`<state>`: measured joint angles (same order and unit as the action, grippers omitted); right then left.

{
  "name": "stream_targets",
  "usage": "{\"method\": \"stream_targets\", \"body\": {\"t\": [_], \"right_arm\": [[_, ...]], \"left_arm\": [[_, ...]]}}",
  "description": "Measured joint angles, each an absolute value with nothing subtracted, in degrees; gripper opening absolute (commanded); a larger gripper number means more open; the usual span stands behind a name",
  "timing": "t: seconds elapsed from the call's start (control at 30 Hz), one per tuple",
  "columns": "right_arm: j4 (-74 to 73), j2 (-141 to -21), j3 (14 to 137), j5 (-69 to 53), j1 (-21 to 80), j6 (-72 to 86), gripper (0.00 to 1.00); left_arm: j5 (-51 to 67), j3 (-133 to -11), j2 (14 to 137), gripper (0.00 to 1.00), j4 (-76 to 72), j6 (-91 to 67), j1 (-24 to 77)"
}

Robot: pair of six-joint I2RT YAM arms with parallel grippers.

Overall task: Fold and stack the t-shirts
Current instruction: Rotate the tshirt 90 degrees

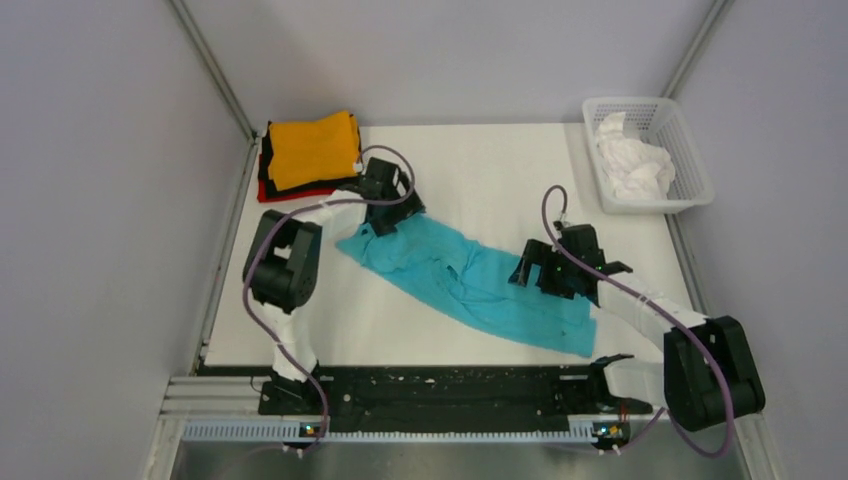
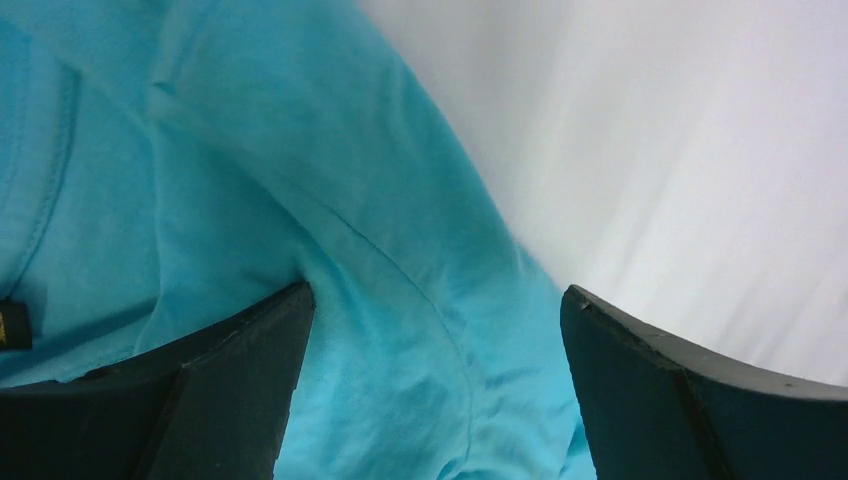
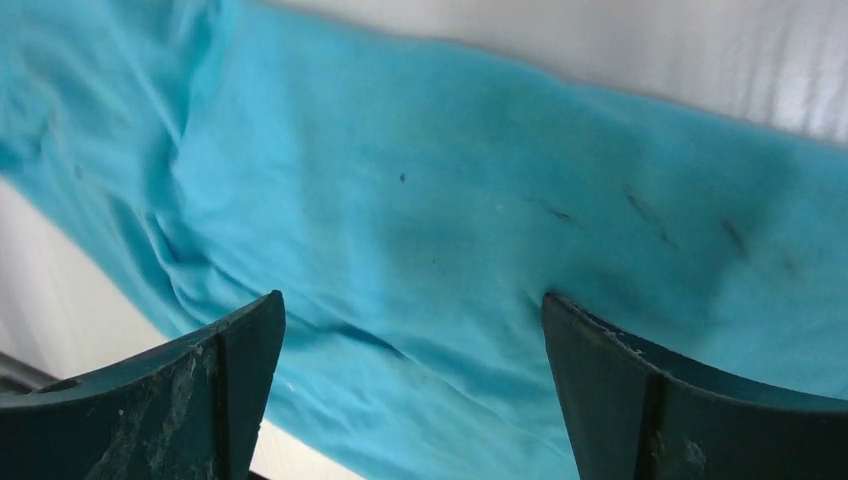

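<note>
A teal t-shirt (image 1: 470, 280) lies crumpled and stretched diagonally across the white table, from upper left to lower right. My left gripper (image 1: 385, 222) is open, pressed down on the shirt's upper left end; the left wrist view shows teal cloth (image 2: 400, 330) between its spread fingers. My right gripper (image 1: 545, 278) is open over the shirt's lower right part, with teal cloth (image 3: 420, 250) between its fingers. A stack of folded shirts, orange (image 1: 312, 148) on top with black and red edges below (image 1: 290, 192), sits at the far left corner. A white t-shirt (image 1: 632, 160) lies bunched in the basket.
A white plastic lattice basket (image 1: 692, 165) stands at the far right of the white table (image 1: 480, 170). Grey walls close in the left, back and right sides. The arm bases sit on a black rail (image 1: 440, 385) at the near edge.
</note>
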<state>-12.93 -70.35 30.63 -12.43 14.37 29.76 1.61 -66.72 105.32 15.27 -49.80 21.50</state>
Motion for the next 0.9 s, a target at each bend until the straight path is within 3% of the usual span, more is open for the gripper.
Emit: {"method": "stream_targets", "body": {"t": [0.2,0.37,0.57,0.9], "right_arm": [[-14.37,-67.61,28.62,-15.68,20.71,29.82,0.99],[-14.09,-69.65,29.47,-18.85,32.34,29.91,0.99],[-12.36,-77.45,34.44,-24.27,39.99,29.26,0.99],[-17.98,-78.5,37.91,-24.45,44.23,28.53,0.99]], "left_arm": [[6.11,-102.43,130.67,0.99,16.4,-47.81,21.06],[15.14,-136.62,155.0,0.99,9.72,-54.52,21.17],[14.46,-145.1,164.83,0.99,-5.82,-66.85,23.24],[5.54,-145.38,166.47,0.99,-13.69,-68.71,25.65]]}}
